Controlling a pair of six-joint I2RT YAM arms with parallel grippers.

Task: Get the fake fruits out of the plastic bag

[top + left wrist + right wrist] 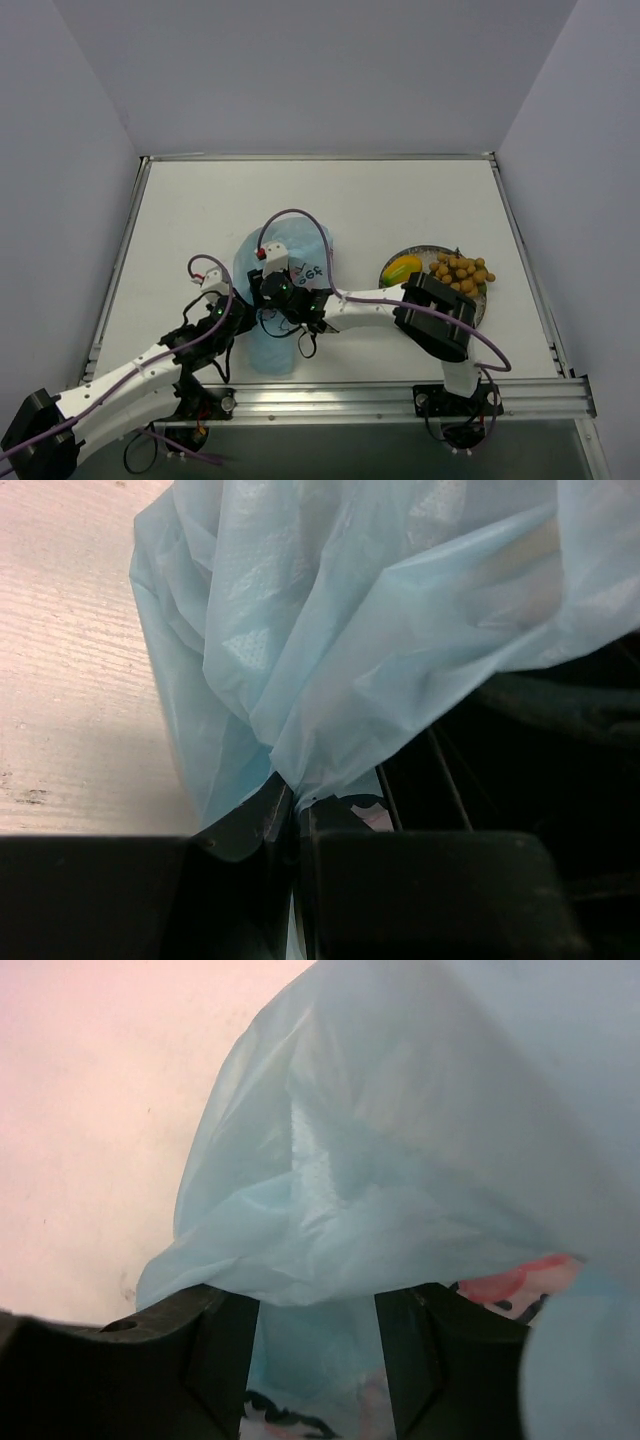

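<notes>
The light-blue plastic bag [285,300] lies mid-table, its dark printed text facing up. My left gripper [243,312] is shut on a gathered fold of the bag [330,680] at its left side. My right gripper [283,290] is open, its fingers [215,1350] spread with loose bag film [400,1180] draped over and between them. On the speckled plate [480,305] at the right lie the yellow-orange mango [402,268] and the bunch of tiny orange-tan balls [460,272]. The melon, the dark red fruit and the small orange piece are hidden.
The right arm's forearm [440,315] lies across the plate's near side. The table's metal front rail [400,400] runs along the near edge. White walls enclose the left, right and back.
</notes>
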